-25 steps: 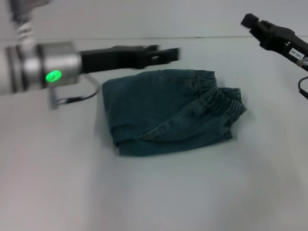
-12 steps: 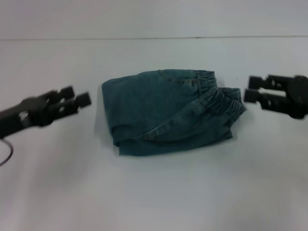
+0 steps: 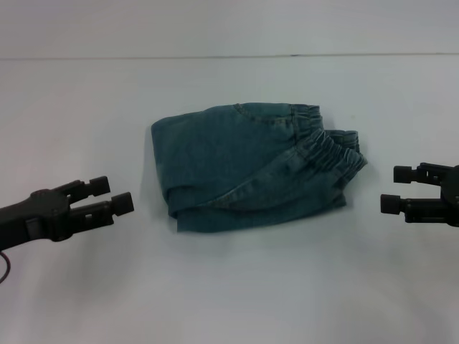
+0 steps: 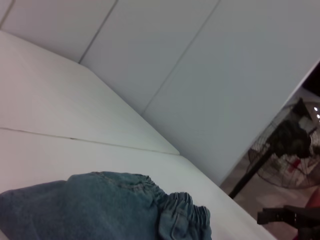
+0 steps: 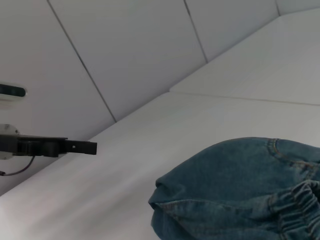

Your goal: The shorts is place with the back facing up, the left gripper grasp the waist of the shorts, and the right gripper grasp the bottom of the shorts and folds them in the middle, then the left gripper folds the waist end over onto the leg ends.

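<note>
The blue denim shorts [image 3: 251, 165] lie folded in a compact stack in the middle of the white table [image 3: 229, 287], with the gathered elastic waist [image 3: 333, 147] on the right side. The shorts also show in the left wrist view [image 4: 100, 207] and the right wrist view [image 5: 240, 190]. My left gripper [image 3: 111, 195] hangs open at the left, clear of the cloth. My right gripper [image 3: 396, 188] hangs open at the right, a short way from the waist. Neither holds anything.
A white panelled wall [image 3: 229, 25] runs behind the table. A standing fan [image 4: 285, 155] shows past the table's end in the left wrist view. The left arm's fingers [image 5: 75, 146] appear far off in the right wrist view.
The left arm has drawn back and down from above the shorts to the left side, and the right arm has come down and nearer at the right. The shorts have not moved.
</note>
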{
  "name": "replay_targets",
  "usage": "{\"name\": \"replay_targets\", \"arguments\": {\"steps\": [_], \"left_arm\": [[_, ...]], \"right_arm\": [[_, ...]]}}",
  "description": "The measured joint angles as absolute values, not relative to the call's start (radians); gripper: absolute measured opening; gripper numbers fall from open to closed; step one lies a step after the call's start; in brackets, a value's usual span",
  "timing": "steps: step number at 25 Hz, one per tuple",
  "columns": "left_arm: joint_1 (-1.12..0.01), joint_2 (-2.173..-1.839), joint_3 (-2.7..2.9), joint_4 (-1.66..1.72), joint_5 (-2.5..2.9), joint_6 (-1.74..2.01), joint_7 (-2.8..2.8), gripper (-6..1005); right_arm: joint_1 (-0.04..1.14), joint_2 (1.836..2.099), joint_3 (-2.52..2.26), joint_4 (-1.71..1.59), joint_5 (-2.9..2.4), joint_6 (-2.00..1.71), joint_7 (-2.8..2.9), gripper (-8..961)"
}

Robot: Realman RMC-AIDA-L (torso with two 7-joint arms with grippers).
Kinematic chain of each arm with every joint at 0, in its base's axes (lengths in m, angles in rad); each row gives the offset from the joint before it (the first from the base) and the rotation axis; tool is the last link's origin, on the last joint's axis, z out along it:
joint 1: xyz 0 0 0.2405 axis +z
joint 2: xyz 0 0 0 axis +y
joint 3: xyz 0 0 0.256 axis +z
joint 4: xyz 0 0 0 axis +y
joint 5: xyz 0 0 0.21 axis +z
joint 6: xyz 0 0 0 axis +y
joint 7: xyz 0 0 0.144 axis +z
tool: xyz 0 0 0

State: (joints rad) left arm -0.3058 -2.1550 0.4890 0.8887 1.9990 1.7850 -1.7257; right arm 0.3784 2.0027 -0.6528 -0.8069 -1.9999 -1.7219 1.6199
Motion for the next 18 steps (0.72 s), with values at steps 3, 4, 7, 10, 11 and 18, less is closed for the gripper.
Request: {"name": "replay_targets", "arguments": {"steps": [3,4,7,10,11,18], "left_arm": [[-0.315,-2.156,0.494,0.889,2.011,1.777,-1.722,949],[-0.316,-2.156,0.494,0.889,2.011,1.773,-1.722,949],[-0.317,-2.156,0.494,0.888,2.012,1.755,-1.722,949],[-0.317,-2.156,0.496,0.885,2.013,1.736,-1.718,949],[-0.317,-2.156,0.497,0.883,2.014,1.73,-1.716,949],[-0.316,-2.158,0.513,0.878,2.02,1.7,-1.713,949]], "right_arm": [[0.377,2.005,-0.646,-0.805,-2.002,-1.712,1.62,930],[0.376,2.005,-0.645,-0.805,-2.002,-1.71,1.62,930],[0.373,2.007,-0.645,-0.805,-2.004,-1.708,1.62,930],[0.372,2.01,-0.645,-0.805,-2.007,-1.705,1.621,930],[0.372,2.011,-0.645,-0.804,-2.008,-1.702,1.621,930],[0.371,2.016,-0.647,-0.802,-2.009,-1.683,1.621,930]]}}
